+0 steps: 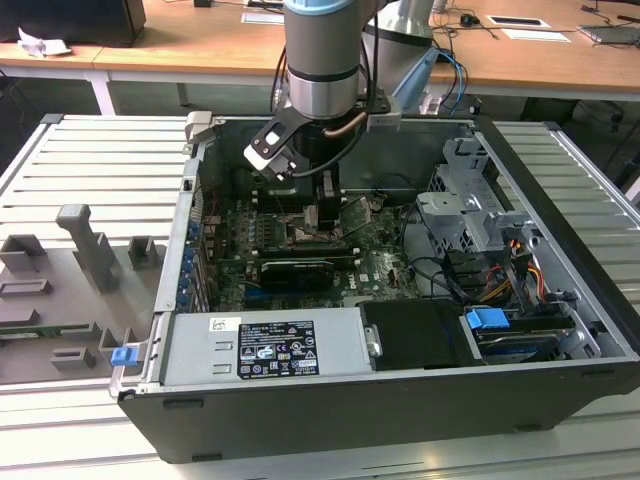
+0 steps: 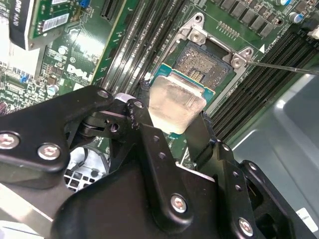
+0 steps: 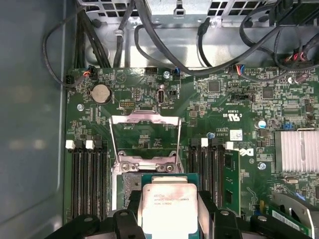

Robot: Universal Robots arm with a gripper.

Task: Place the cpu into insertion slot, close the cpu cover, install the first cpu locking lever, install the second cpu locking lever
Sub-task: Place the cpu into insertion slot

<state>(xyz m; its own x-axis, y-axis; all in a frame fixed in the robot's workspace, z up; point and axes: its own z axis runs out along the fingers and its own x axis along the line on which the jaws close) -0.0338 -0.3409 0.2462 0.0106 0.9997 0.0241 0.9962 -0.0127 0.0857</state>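
Fingers (image 2: 204,137) of the gripper (image 2: 174,114) pinch the cpu (image 2: 177,99) by two opposite edges, standing wide open to the chip's width. Held that way, its pale metal top faces up and its underside is left free to meet the contacts. In the second wrist view the chip hangs over the near part of the slot (image 2: 209,62), whose far part lies bare, dark and speckled inside its silvery rim. I judge the chip is not seated, though I cannot tell whether one edge touches the rim. In the first wrist view the cpu (image 3: 169,206) sits between the tips of the gripper (image 3: 169,221), square to the socket frame, which suits a straight drop.

Just beyond the slot the cover (image 3: 144,118) stands swung up on its hinge, and green board (image 3: 224,114) shows through its cut-out centre. It is open so the chip can pass. A thin lever (image 2: 279,67) juts out from a corner of the slot over the memory slots (image 2: 269,84). It looks unlatched, which is what lets the cover stand open.

In the exterior view the gripper (image 1: 318,205) reaches straight down into the open case (image 1: 560,300), over the middle of the board. Cables (image 1: 440,270) and a drive cage (image 1: 470,200) lie to the exterior view's right.
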